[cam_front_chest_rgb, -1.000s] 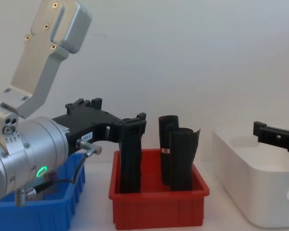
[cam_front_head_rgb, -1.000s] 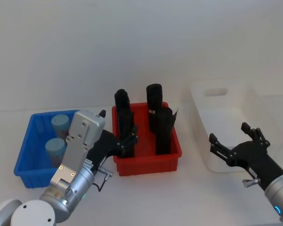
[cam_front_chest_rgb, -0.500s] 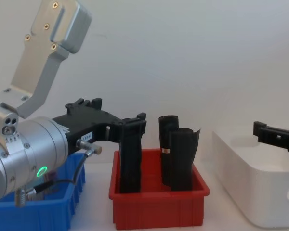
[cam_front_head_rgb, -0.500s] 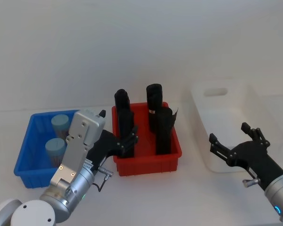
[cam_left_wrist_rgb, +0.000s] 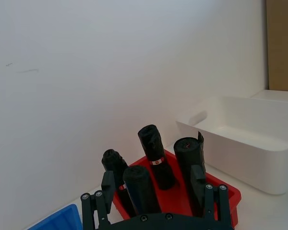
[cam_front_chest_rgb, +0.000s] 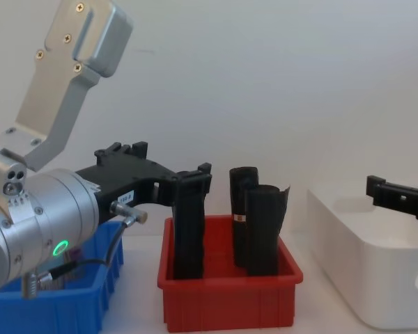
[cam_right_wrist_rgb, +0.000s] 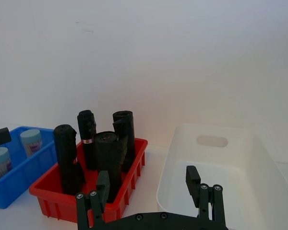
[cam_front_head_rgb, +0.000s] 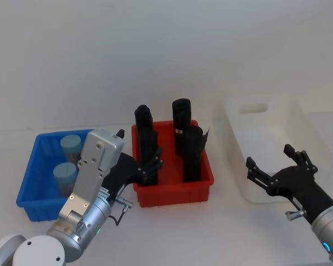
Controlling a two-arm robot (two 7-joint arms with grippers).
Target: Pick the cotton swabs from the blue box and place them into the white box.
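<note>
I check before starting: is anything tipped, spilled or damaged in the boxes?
Only a small thing: the right front black roll in the red bin has a loose edge sticking out. The cotton swabs stand upright.

The left tool [cam_front_chest_rgb: 173, 167] reaches in above the red bin [cam_front_chest_rgb: 230, 306], beside upright black rolls [cam_front_chest_rgb: 261, 229]

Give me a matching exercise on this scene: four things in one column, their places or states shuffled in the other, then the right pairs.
Things
1. cotton swabs
2. black rolls
3. left hand
4. right hand

Places and states
A. open, at the white box's near end
B. in the blue box
C. open, between the blue box and the red bin
D. standing in the red bin

Pairs: 1-B, 2-D, 3-C, 4-A
</note>
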